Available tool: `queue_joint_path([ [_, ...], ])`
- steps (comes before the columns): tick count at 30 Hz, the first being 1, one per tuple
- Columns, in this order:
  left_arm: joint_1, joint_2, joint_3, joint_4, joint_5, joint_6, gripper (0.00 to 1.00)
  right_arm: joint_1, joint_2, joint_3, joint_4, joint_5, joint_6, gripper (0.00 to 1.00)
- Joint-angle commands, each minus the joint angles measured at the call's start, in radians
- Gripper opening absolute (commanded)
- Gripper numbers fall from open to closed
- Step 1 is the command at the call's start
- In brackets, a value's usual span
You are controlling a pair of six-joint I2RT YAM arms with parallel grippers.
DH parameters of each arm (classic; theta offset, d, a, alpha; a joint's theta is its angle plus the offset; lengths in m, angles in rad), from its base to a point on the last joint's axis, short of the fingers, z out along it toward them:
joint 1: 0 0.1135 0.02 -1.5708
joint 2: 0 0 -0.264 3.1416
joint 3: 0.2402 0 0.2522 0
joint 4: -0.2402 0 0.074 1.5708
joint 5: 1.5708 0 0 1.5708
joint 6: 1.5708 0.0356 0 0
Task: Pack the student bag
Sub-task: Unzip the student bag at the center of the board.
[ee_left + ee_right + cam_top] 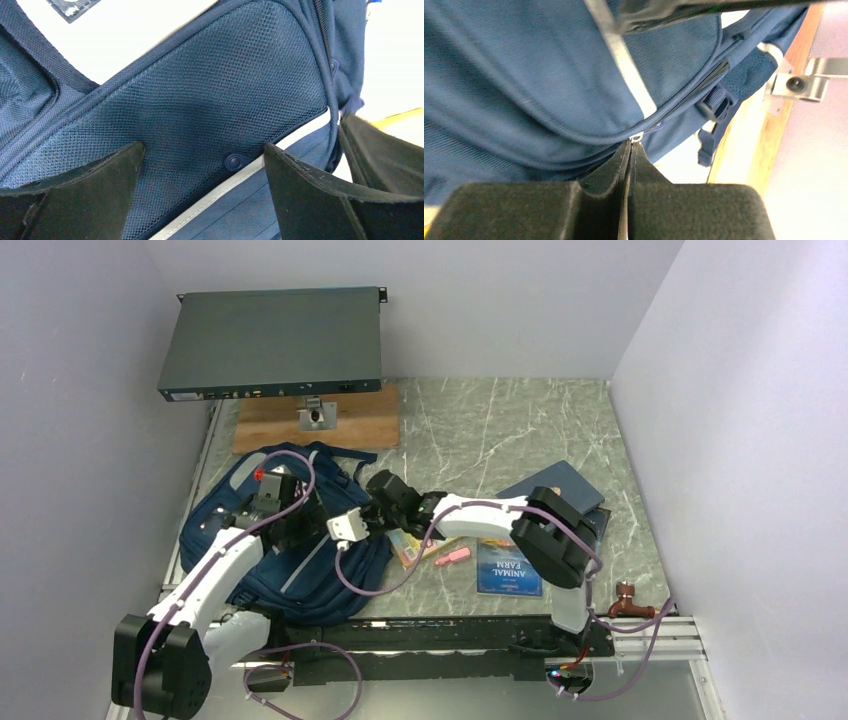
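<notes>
**Fig.** Packing station, overhead and wrist views. The student bag (290,590) lies flat on the marbled surface (500,430), directly beneath both hands.

**Left hand** (204,146): jaws spread wide, holding nothing, poised just over the bag's mesh panel (200,90). A small dark snap (233,162) and a pale band (210,197) lie between its fingers (90,190). Whether the fingertips touch the fabric cannot be told.

**Right hand** (630,150): pads pressed fully together, pinching the metal zip pull (637,136) on the bag's curved zip seam. A reflective stripe (624,65) runs away from this hand across the fabric. A dark strap buckle (714,105) sits beyond its tips, to the right.

From overhead, the right hand is just beside the left, the left over the middle of the bag, the right at the bag's right edge.

Behind the right hand, along its arm, four things rest on the surface:
- a multicoloured flat item (405,545), nearest the hand, at the bag's edge
- a pink object (452,557), next along
- a blue paperback titled "Animal Farm" (510,568), well apart from the hand
- a dark blue book (555,490), also well apart from the hand

Beyond both hands, a wooden board (320,420) carries a stand with a dark flat equipment box (270,340)
</notes>
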Motion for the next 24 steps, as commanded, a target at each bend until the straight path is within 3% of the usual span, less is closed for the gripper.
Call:
queue_joint_path([
  [1,0.011,-0.063,-0.025,0.055,-0.024,-0.085,0.97,0.019,-0.154,-0.116,0.028,0.056,0.155,0.0],
  [7,0.013,-0.06,-0.053,0.074,-0.034,-0.087,0.99,0.049,-0.27,-0.195,0.018,-0.035,0.319,0.0],
  [13,0.014,-0.022,-0.06,0.123,-0.008,-0.09,0.99,0.149,-0.209,-0.109,-0.105,0.097,0.608,0.0],
  [22,0.014,-0.072,-0.06,0.123,0.025,-0.048,1.0,0.092,-0.393,-0.269,0.076,0.094,0.693,0.0],
  [24,0.014,-0.095,-0.072,0.138,0.038,-0.044,1.0,0.075,-0.41,-0.28,0.105,0.097,0.727,0.33],
])
